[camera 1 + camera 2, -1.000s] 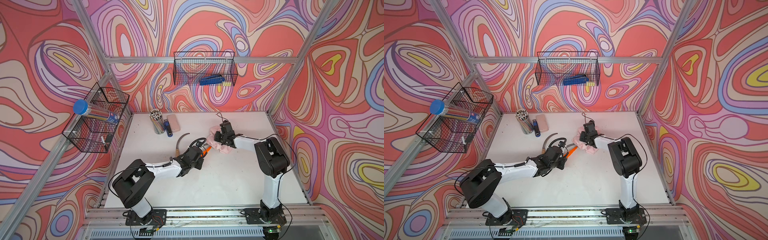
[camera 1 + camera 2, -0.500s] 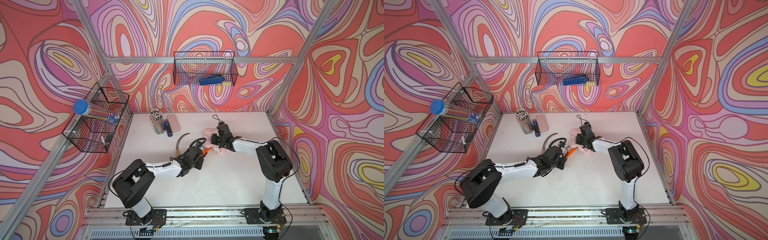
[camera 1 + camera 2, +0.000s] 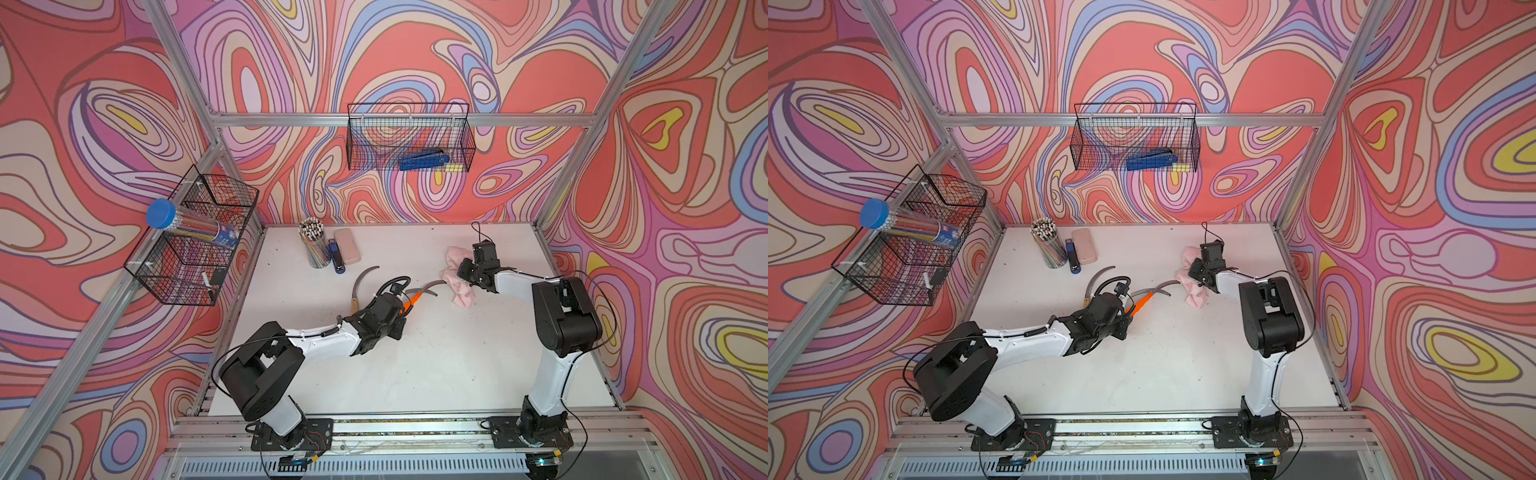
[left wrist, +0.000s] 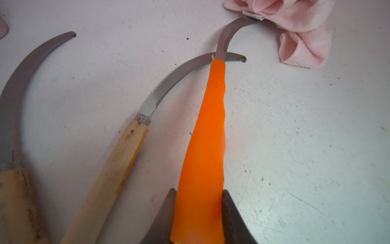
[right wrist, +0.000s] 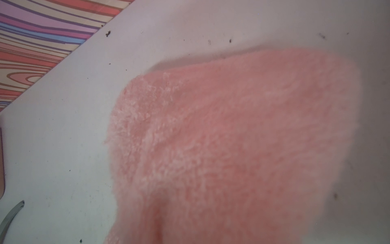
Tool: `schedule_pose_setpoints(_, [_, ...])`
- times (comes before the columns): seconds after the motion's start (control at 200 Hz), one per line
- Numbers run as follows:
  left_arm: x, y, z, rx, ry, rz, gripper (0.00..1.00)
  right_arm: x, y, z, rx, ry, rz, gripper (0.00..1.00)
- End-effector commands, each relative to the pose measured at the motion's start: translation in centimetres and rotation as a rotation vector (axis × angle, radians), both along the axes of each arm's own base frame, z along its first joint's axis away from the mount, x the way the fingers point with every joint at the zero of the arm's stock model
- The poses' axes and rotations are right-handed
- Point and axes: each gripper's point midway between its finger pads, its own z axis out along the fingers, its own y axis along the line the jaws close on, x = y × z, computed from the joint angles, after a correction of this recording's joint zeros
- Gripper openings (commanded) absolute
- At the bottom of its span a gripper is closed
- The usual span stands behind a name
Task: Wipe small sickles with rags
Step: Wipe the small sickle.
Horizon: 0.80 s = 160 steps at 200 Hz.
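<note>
Right arm has pulled back toward its own side since the earlier frames, dragging the rag (image 3: 462,296) along the blade toward the tip, so more bare blade shows now; left arm hasn't shifted. Left tool (image 4: 200,215) is clamped on the thick end of the orange-handled sickle (image 4: 209,126), one jaw on each side of the handle. Right tool (image 3: 465,272) is closed on the rag, its fingers buried in cloth in the wrist view. The sickle sits about mid-counter (image 3: 436,365). Its long axis runs from left tool out toward right tool: handle at the left arm, blade curving to the rag, tip just touching the rag's edge. The blade root crosses over the tip of a wooden-handled sickle (image 4: 118,160). The other wooden sickle (image 4: 12,105) lies beside that one, and both are loose and nearer the left arm. My guess is this stroke is at its end, so another pass would mean the rag going back down the blade toward the handle.
</note>
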Motion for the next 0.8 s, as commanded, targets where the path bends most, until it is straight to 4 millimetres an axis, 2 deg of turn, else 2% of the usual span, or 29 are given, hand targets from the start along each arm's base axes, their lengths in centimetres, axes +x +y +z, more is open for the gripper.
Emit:
schedule_pose_setpoints(0.0, [0.4,0.3,1.3,-0.024,-0.036,0.021,0.00,0.3,2.2,0.0,-0.006,-0.003,0.058,0.00])
schedule_pose_setpoints(0.31, [0.4,0.1,1.2,-0.023,-0.035,0.019,0.00,-2.3,12.2,0.8,-0.048,-0.029,0.258,0.00])
schedule_pose_setpoints(0.421, [0.5,0.1,1.1,-0.023,-0.031,0.018,0.00,-3.3,14.5,1.5,-0.048,-0.045,0.305,0.00])
schedule_pose_setpoints(0.551, [0.5,0.1,1.0,-0.022,-0.031,0.020,0.00,-4.2,15.8,2.5,-0.023,-0.068,0.334,0.00])
schedule_pose_setpoints(0.616, [0.5,0.1,1.1,-0.023,-0.031,0.020,0.00,-4.5,15.8,2.5,-0.021,-0.071,0.336,0.00])
schedule_pose_setpoints(0.796, [0.4,0.1,1.2,-0.026,-0.032,0.020,0.00,-4.1,13.9,1.6,-0.069,-0.057,0.294,0.00])
